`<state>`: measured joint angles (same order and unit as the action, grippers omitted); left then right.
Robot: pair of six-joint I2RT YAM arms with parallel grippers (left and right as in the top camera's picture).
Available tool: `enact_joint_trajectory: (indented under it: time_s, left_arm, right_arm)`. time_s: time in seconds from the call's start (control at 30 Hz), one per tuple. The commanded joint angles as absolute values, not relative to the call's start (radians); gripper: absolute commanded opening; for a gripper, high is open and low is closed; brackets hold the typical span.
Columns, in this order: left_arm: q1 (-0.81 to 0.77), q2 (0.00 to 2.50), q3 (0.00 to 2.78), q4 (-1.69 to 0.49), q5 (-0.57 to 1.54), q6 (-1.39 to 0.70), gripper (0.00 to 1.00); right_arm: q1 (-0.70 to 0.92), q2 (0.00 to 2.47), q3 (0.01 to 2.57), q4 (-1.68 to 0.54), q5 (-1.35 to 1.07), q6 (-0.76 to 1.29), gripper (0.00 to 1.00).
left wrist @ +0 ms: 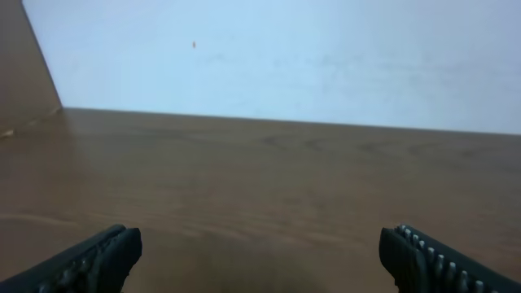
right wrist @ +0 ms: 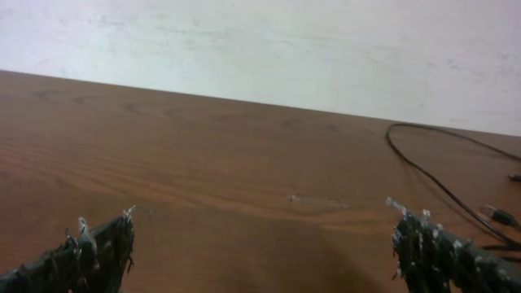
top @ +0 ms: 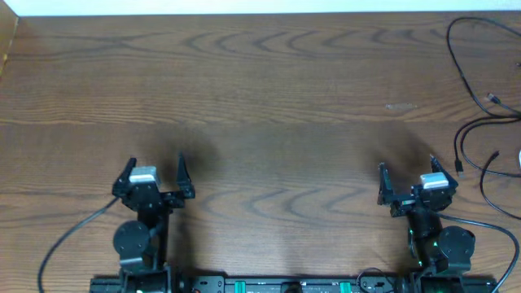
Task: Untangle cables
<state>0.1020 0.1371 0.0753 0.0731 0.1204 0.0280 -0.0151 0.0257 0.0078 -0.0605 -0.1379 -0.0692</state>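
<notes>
Thin black cables (top: 476,122) lie in loose loops at the far right of the wooden table, with small plug ends near the right edge. A bit of white cable (top: 518,156) shows at the right border. One black cable (right wrist: 440,175) curves across the right side of the right wrist view. My left gripper (top: 155,169) is open and empty near the front left; its fingers frame bare wood (left wrist: 260,244). My right gripper (top: 407,168) is open and empty near the front right, left of the cables (right wrist: 264,236).
The wooden table (top: 260,98) meets a white wall at the back. A brown panel (left wrist: 24,73) stands at the far left edge. Thicker black arm cables (top: 73,232) trail off both arm bases at the front.
</notes>
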Motion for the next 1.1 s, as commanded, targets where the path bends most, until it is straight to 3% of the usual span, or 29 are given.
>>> enact_joint_trajectory:
  time_s: [0.0, 0.3, 1.07]
  left_arm:
    - [0.106, 0.041, 0.012, 0.085, 0.107, 0.049, 0.98]
    - [0.106, 0.001, 0.004, -0.064, 0.145, 0.043, 0.98]
    - [0.106, 0.006, 0.004, -0.059, 0.145, -0.012, 0.98]
  right_arm:
    - [-0.019, 0.020, 0.006, -0.064, -0.141, -0.057, 0.99]
    - [-0.019, 0.020, 0.006, -0.064, -0.141, -0.057, 0.99]
    - [-0.019, 0.020, 0.006, -0.064, -0.141, -0.057, 0.99]
